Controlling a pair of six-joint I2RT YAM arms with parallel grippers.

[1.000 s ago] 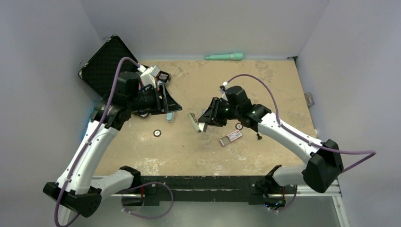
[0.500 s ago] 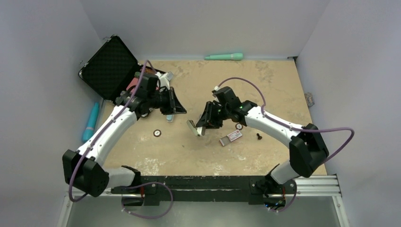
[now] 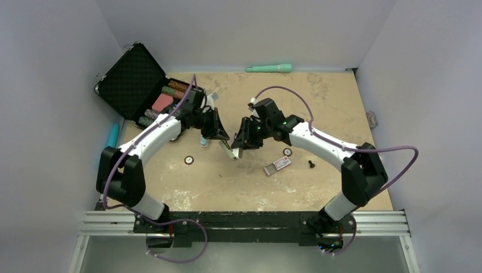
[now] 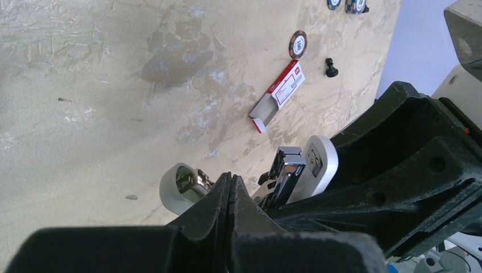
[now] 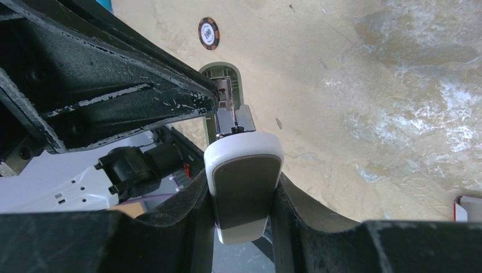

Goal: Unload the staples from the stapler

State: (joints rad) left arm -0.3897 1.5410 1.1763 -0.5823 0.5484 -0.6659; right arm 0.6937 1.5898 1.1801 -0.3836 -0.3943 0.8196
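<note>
left gripper (image 3: 222, 135) has come down near centre frame, jaws pressed together at the opened stapler (image 3: 231, 149), which the right gripper (image 3: 241, 142) clamps mid-frame; unloading looks ready to begin.

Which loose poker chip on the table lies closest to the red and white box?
The right-hand chip, just behind the box and near the small black piece. The left-hand chip lies far off, on the other side of the stapler.
</note>
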